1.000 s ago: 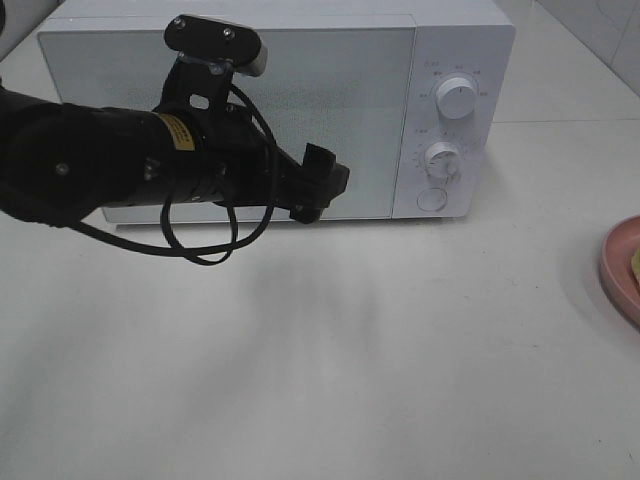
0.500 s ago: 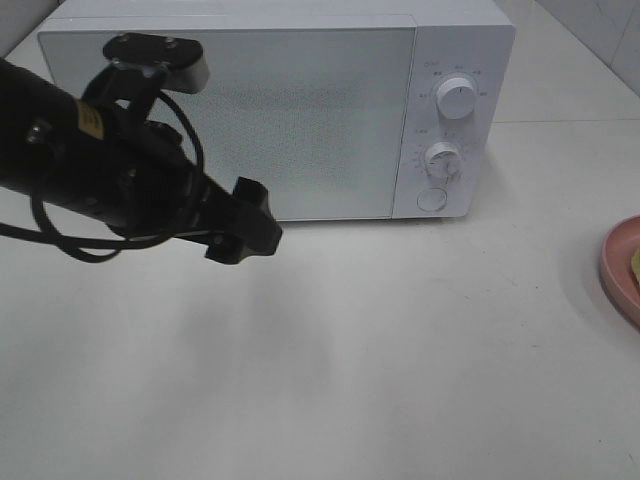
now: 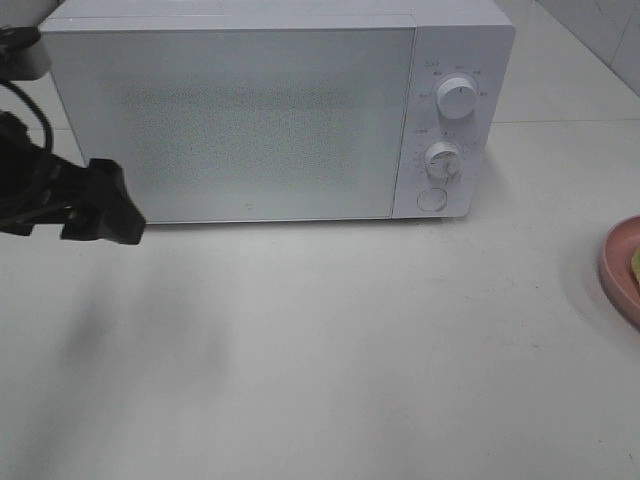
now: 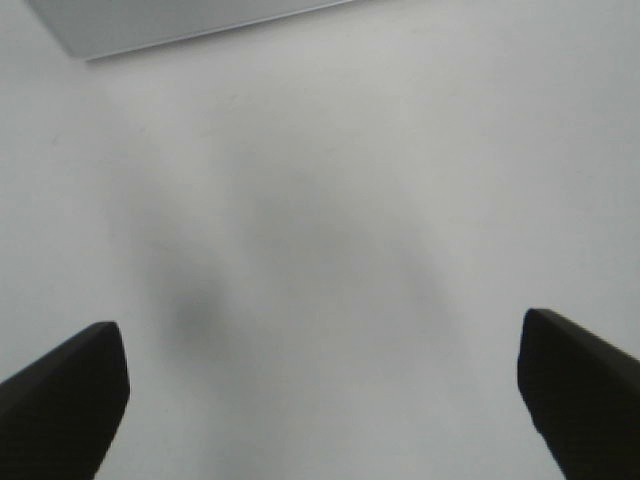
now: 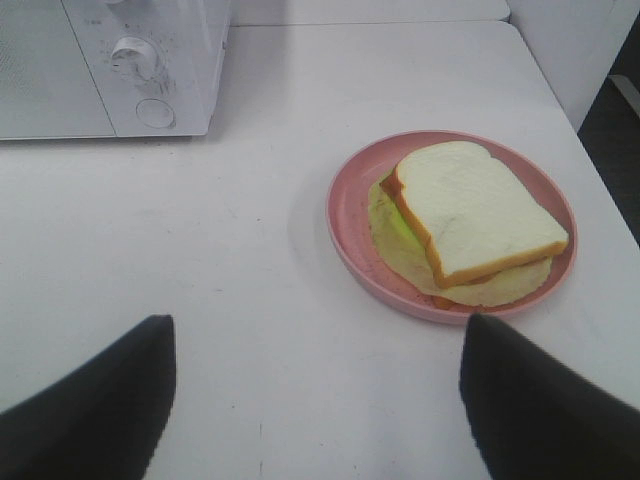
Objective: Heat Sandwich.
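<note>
Two hands are yours here, both spread wide and holding nothing: the left hand (image 4: 320,400) hangs over bare counter (image 3: 350,350) by the closed microwave (image 3: 240,120), and the right hand (image 5: 315,400) hovers near the pink plate (image 5: 350,225). Your sandwich (image 5: 470,220) lies on that plate, right of the microwave.

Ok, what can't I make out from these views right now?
- Sandwich: overhead view's right edge cuts it off with most of the plate.
- Microwave inside: shut door hides it.
- Dial markings: too small overhead.
- Right end effector: outside overhead view.
- Left end effector: overhead, left edge cuts its arm.
</note>
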`<act>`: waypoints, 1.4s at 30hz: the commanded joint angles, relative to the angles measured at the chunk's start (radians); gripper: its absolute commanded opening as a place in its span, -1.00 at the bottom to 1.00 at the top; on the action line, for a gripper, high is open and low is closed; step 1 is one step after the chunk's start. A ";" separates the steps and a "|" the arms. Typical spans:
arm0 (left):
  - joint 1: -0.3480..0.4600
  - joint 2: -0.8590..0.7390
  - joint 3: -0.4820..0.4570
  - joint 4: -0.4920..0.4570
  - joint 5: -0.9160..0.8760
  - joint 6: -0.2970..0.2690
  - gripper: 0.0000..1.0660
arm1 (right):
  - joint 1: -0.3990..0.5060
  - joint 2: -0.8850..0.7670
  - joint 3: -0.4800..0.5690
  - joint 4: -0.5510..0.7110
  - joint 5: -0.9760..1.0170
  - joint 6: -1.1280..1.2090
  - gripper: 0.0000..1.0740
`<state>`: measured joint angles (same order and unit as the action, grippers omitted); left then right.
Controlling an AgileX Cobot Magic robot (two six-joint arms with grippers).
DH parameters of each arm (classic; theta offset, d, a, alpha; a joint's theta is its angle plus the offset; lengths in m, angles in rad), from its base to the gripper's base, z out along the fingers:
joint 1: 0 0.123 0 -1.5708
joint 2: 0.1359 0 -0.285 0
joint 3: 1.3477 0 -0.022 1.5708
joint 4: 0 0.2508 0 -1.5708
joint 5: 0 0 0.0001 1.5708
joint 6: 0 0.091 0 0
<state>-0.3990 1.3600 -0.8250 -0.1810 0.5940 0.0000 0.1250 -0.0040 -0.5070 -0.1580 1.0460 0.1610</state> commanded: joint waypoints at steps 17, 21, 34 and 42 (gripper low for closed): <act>0.335 -0.330 0.091 0.100 0.212 0.000 0.87 | -0.007 -0.027 0.001 -0.005 -0.001 -0.006 0.42; 0.376 -0.408 0.136 0.107 0.240 0.000 0.87 | -0.007 -0.027 0.001 -0.005 -0.001 -0.006 0.42; 0.387 -0.682 0.262 0.110 0.400 0.019 0.87 | -0.007 -0.027 0.001 -0.005 -0.001 -0.006 0.42; 0.387 -0.824 0.330 0.112 0.443 0.019 0.87 | -0.007 -0.027 0.001 -0.005 -0.001 -0.006 0.42</act>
<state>-0.0150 0.5590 -0.5030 -0.0710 1.0360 0.0170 0.1250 -0.0040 -0.5070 -0.1580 1.0460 0.1610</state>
